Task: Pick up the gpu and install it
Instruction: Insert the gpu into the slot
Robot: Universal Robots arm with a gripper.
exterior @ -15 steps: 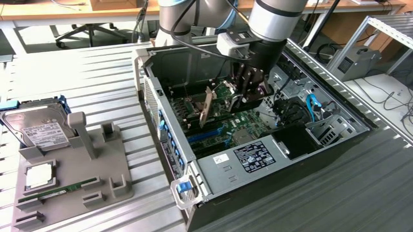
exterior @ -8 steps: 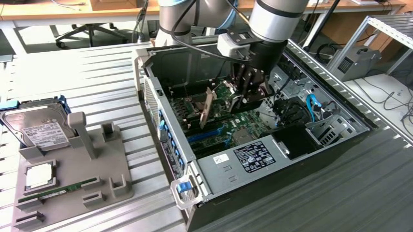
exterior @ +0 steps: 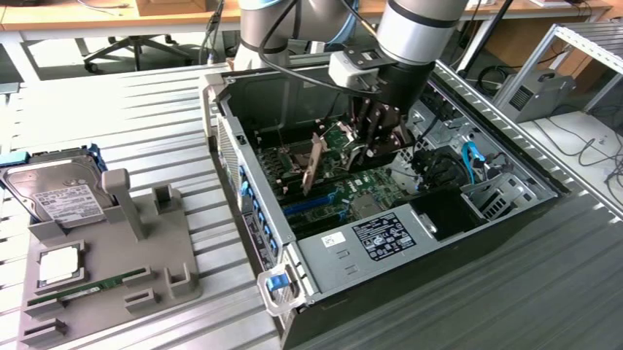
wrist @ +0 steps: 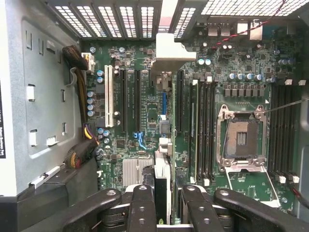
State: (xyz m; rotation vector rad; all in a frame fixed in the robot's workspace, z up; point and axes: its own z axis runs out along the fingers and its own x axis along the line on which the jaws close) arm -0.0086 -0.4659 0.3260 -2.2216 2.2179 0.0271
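Observation:
The gpu (exterior: 314,166) is a thin card with a brownish back, standing on edge inside the open computer case (exterior: 292,240), just above the motherboard. My gripper (exterior: 375,142) reaches down into the case and is shut on the card's upper edge. In the wrist view the gpu (wrist: 163,180) shows edge-on between the black fingers (wrist: 143,205), and its silver end bracket (wrist: 170,52) reaches to the case's rear slot openings. My gripper (wrist: 166,194) holds the card over the expansion slots in the middle of the green motherboard (wrist: 145,87). I cannot tell whether its lower edge touches a slot.
Around the card are a white slot (wrist: 108,96), an open CPU socket (wrist: 241,137), memory slots (wrist: 205,130) and a cable bundle (wrist: 79,96). At the exterior view's left, a grey fixture (exterior: 146,270) holds a silver hard drive (exterior: 60,195) and a green RAM stick (exterior: 87,289).

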